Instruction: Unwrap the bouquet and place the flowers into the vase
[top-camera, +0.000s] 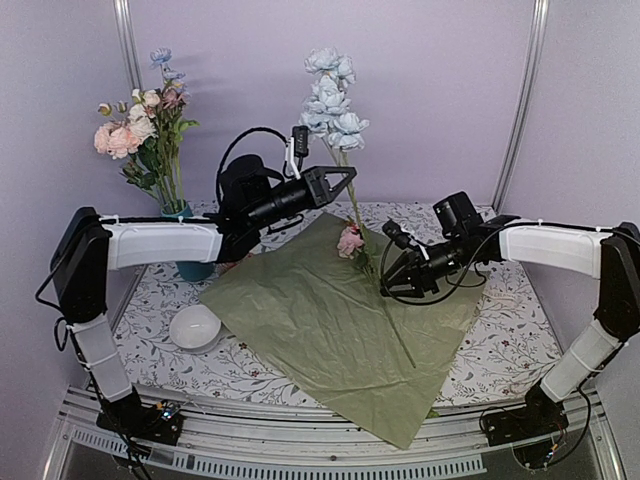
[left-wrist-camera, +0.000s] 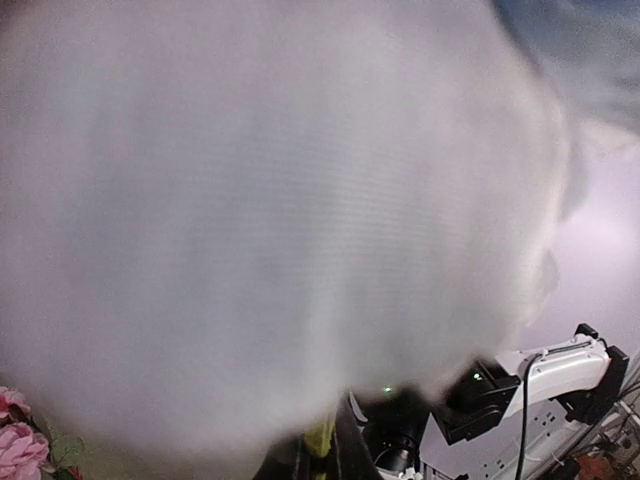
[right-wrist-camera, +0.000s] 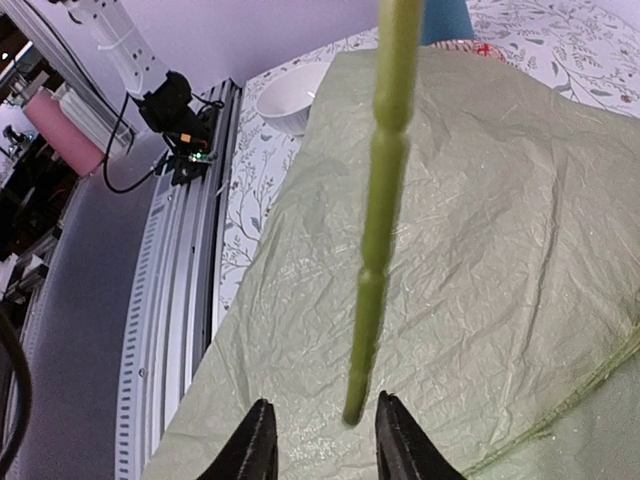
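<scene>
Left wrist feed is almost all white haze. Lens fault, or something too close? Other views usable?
Left wrist: a pale unfocused blur fills it, probably the blue flower close to the lens; the right arm at lower right is crisp. Right wrist: sharp on the stem and green sheet. Top external: evenly lit, no glare.

Overall light: bright, soft and even over my table; no lamp in sight, walls washed lilac.
Shadows: faint and soft-edged, beside the white bowl (top-camera: 195, 328) and under the near edge of the green sheet (top-camera: 340, 330).
Glare: mild sheen on the sheet's creases at my right wrist.
Top view: sharp; blue flower (top-camera: 330, 100) crisp; frame posts (top-camera: 125, 40) lean at left and right.
Left wrist: almost all pale, unfocused blur against my lens.
Right wrist: stem (right-wrist-camera: 385, 180) sharp lower down, softer at the top; floor at left dim.
</scene>
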